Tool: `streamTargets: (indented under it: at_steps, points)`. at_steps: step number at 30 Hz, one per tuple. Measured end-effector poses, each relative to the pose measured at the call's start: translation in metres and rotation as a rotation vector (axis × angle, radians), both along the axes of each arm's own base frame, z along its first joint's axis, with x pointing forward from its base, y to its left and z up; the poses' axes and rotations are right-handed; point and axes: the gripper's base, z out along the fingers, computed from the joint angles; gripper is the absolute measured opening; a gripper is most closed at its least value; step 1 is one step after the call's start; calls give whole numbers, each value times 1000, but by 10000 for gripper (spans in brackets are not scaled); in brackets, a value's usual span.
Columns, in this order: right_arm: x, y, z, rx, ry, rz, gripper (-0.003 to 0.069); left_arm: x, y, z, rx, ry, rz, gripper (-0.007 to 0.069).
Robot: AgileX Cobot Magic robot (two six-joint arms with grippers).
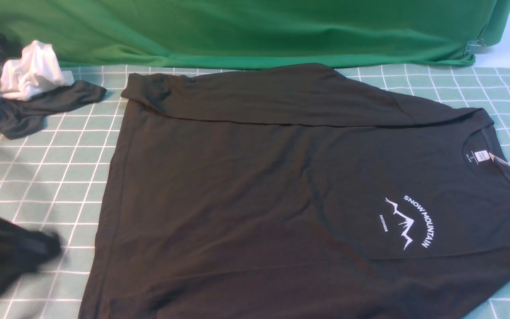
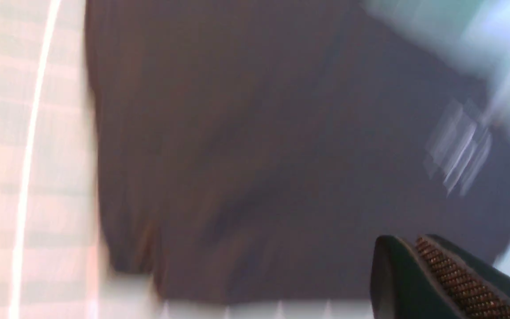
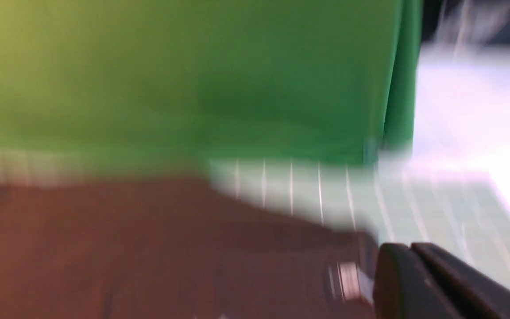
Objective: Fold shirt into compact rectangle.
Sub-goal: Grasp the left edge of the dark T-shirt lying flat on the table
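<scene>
- Teal desk [image 1: 38, 177] with a white grid pattern carries everything. At its far left, a small dark garment [image 1: 11, 117] lies bunched with a crumpled white cloth [image 1: 31, 71], near the task's garment but apart from it.
- Nearer on the left, a blurred dark shape [image 1: 7, 257] shows; whether it is arm or cloth I cannot tell.
- Left fingers [image 2: 396, 274], dark with a ridged pad, are pressed together and hold nothing, hovering over the hem end.
- Spread flat mid-desk is the large black long-sleeved T-shirt [image 1: 259, 190] of soft, matte knit. Its long axis runs left to right, with the hem on the robot's left and the collar on its right.
- Its far long edge [image 1: 259, 99] is already folded in as a band, and the near sleeve is also folded in over the body. A further fold is probably next, with the left arm nearer the hem corner and the right arm nearer the shoulder.
- White mountain-outline print [image 1: 407, 221] and white neck label [image 1: 481, 156] sit toward the right.
- Right fingers [image 3: 396, 283], smooth and dark, are likewise closed and empty, near the collar side.
- Behind hangs a draped green cloth backdrop [image 1: 237, 31].
</scene>
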Motion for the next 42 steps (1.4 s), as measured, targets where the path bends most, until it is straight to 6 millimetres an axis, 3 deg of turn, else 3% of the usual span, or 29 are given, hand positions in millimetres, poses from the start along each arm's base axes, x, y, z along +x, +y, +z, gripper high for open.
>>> streamTargets:
  at_steps: [3, 9, 12, 19, 25, 36, 39, 42]
  points:
    - [27, 3, -9, -51, 241, 41, 26, 49, -13, -36, 22, 284, -165, 32]
    - [52, 4, -30, -67, 420, 60, 36, 93, -20, -92, 157, 499, -183, 101]
    - [55, 5, -32, -69, 441, 62, 38, 100, -19, -103, 239, 509, -144, 142]
    - [58, 5, -34, -69, 458, 64, 50, 109, -19, -156, 277, 500, -20, 328]
    - [59, 5, -33, -68, 445, 62, 63, 119, -19, -178, 290, 482, -4, 396]
    - [59, 5, -32, -68, 438, 61, 71, 119, -19, -180, 301, 518, -16, 387]
    - [59, 5, -32, -68, 438, 61, 72, 118, -19, -181, 308, 528, -22, 321]
    - [59, 5, -32, -68, 438, 61, 76, 118, -19, -181, 301, 538, -19, 175]
